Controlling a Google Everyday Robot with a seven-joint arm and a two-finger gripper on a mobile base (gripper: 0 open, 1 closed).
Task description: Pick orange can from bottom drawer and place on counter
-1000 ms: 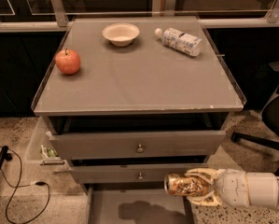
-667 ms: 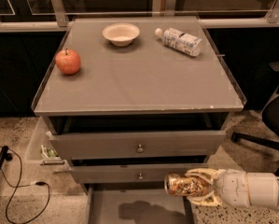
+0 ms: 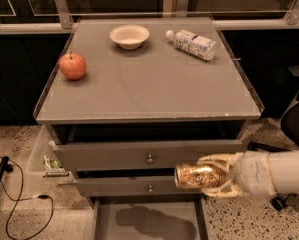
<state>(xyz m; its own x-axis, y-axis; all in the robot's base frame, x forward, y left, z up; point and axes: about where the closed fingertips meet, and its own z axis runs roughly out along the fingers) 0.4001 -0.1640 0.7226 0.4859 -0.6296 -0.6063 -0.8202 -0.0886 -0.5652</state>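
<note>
My gripper (image 3: 211, 176) comes in from the right and is shut on the orange can (image 3: 195, 176). The can lies sideways between the pale fingers (image 3: 217, 160), its silver end pointing left. It hangs in front of the middle drawer, above the open bottom drawer (image 3: 149, 223), whose grey floor shows only a shadow. The counter (image 3: 154, 84) is the glossy grey cabinet top above, well higher than the can.
On the counter stand a red apple (image 3: 72, 66) at the left, a white bowl (image 3: 129, 36) at the back and a lying plastic bottle (image 3: 191, 44) at the back right. Two knobbed drawers (image 3: 149, 159) protrude slightly. A black cable (image 3: 19, 204) lies on the floor at left.
</note>
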